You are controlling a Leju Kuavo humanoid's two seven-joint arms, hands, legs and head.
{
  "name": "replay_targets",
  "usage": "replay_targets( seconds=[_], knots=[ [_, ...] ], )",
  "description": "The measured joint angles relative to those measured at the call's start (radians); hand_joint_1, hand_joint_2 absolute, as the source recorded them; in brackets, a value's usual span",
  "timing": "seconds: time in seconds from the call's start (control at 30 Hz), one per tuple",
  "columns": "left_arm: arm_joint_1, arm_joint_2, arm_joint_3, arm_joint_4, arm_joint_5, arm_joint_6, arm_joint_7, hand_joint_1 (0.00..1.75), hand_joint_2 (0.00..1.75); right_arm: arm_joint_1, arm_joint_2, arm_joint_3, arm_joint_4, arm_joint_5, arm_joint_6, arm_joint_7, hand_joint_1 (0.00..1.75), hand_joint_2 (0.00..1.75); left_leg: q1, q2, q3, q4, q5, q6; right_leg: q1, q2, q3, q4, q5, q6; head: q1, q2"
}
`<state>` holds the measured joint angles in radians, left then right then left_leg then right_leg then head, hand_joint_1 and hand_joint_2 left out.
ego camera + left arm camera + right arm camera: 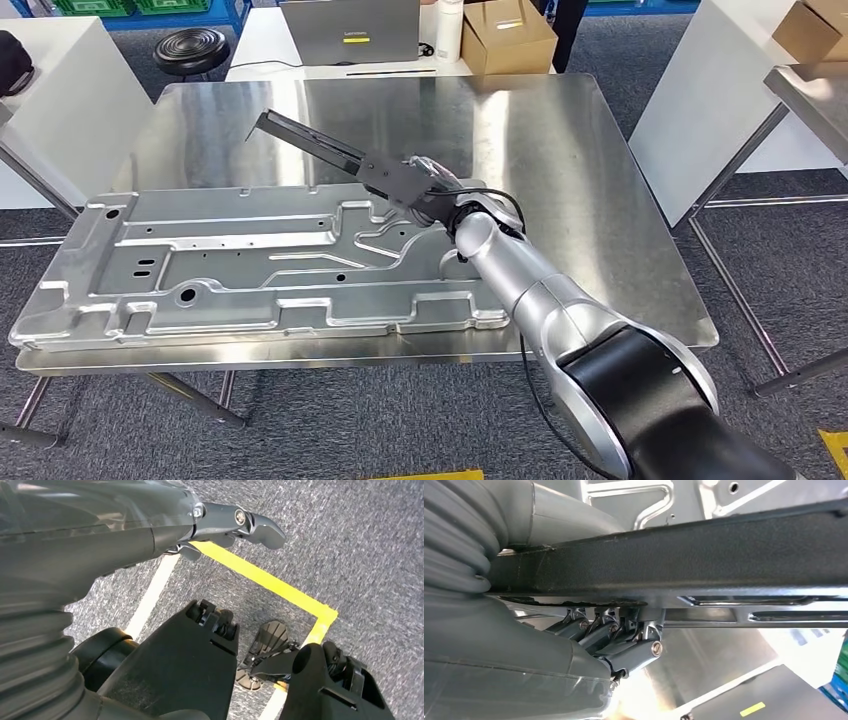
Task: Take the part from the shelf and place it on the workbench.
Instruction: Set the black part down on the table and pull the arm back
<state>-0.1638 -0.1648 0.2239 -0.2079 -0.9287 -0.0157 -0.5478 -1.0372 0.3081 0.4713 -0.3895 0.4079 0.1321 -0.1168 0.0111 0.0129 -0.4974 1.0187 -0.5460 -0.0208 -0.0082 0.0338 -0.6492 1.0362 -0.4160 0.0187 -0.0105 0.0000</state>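
Observation:
My right hand (432, 190) grips a long dark metal part (320, 152) by one end, holding it above the shiny workbench (560, 150). The part slants away to the far left, its free end over the bench behind a large stamped silver panel (250, 265). Seen from the right wrist, the dark part (704, 555) runs across the picture with my right hand (614, 640) closed around it, fingers (624, 642) under it and thumb over it. My left hand (235, 525) hangs over the carpet, its fingers straight and holding nothing.
The stamped panel covers the near left half of the workbench; the far and right parts are bare steel. Behind it, a white table holds a laptop (350, 32) and a cardboard box (508, 38). A black stool (190, 48) stands far left, another table (815, 95) at right.

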Motion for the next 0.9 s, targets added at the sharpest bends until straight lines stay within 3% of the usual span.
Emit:
replay_targets(
  seconds=[0.23,0.33,0.5,0.9],
  knots=[
    [0.009,0.001,0.001,0.000,0.023,0.010,0.006,0.00,1.75,-0.054,-0.021,0.043,0.042,0.062,0.093,0.188,1.75,1.75,-0.001,-0.007,-0.001,0.000,0.000,0.000,0.000,-0.006,0.002,-0.001,0.000,0.000,0.001,0.000],
    [0.014,0.002,0.002,0.000,0.027,0.015,0.011,0.00,1.75,-0.074,-0.035,0.076,0.055,0.104,0.139,0.230,1.75,1.75,-0.001,-0.007,-0.001,0.000,0.000,0.000,-0.001,-0.007,0.002,-0.001,0.000,0.000,0.001,0.000],
    [0.017,0.006,0.005,0.000,0.035,0.021,0.015,0.00,1.75,-0.117,-0.042,0.122,0.063,0.145,0.157,0.248,1.75,1.75,-0.002,-0.008,-0.002,0.000,0.000,0.000,-0.001,-0.007,0.001,-0.001,0.000,0.000,0.001,0.000],
    [0.016,0.006,0.010,0.000,0.046,0.026,0.006,0.00,1.75,-0.187,-0.002,0.202,0.063,0.219,0.083,0.216,1.75,1.75,-0.002,-0.008,-0.003,0.000,0.000,0.000,-0.001,-0.008,0.001,-0.001,0.000,0.000,0.001,0.000]
  ],
)
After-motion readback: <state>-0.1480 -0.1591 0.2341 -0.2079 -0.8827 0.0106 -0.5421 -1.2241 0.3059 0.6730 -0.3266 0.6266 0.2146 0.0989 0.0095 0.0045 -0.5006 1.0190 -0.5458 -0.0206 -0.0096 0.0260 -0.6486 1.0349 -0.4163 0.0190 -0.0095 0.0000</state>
